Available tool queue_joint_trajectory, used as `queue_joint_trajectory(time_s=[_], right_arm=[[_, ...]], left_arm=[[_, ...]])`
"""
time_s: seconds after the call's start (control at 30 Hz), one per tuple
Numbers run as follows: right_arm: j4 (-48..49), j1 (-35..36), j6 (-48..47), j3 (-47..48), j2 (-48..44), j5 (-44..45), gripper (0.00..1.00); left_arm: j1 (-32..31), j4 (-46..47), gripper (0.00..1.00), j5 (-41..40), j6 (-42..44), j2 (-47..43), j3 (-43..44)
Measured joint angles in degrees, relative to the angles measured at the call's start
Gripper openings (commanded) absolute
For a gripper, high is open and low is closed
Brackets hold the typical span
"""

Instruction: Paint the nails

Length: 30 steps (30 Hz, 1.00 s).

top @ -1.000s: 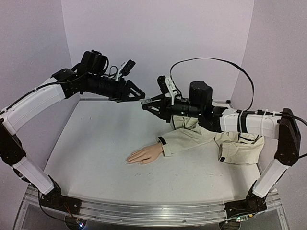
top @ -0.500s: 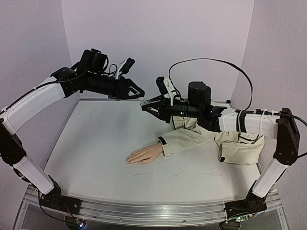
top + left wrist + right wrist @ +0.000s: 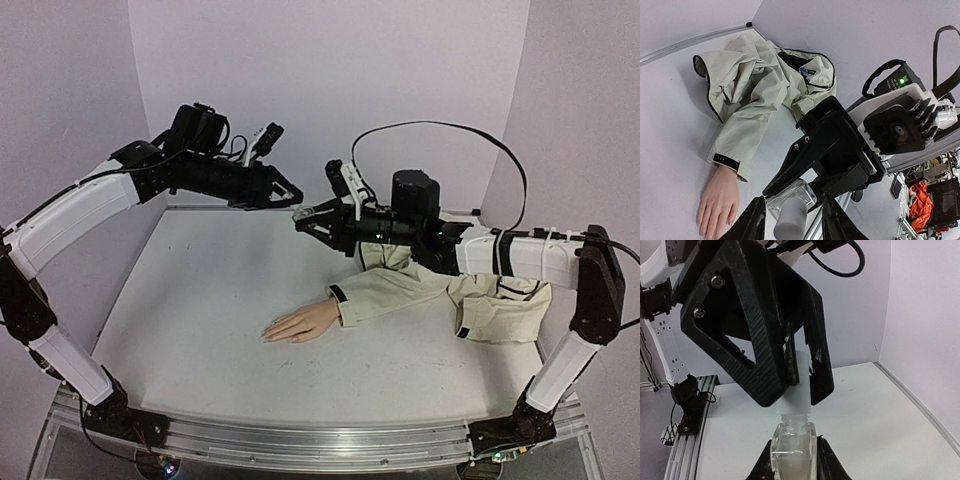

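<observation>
Lying palm-down on the table (image 3: 200,290), the mannequin hand (image 3: 302,322) offers its nails (image 3: 268,335) leftward, clear of the beige sleeve (image 3: 395,285). Above and behind it, the right gripper (image 3: 312,218) is clenched on the small clear bottle (image 3: 792,452) to steady it, while the left gripper (image 3: 288,196) straddles the white cap (image 3: 789,222), presumably to unscrew it; whether those jaws pinch it cannot be told.

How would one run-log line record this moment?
right fingers hold clear bottle | left fingers around white cap | mannequin hand flat on table
</observation>
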Motion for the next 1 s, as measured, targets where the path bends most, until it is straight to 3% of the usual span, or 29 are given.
queue_joint_trajectory(time_s=[0.43,1.0], right_arm=[[0.0,0.0,0.0,0.0,0.0,0.0,0.00],[0.0,0.0,0.0,0.0,0.0,-0.4,0.00]], left_arm=[[0.0,-1.6,0.38,0.1,0.7,0.1,0.0],[0.0,-2.9,0.29,-0.1,1.6,0.1,1.2]])
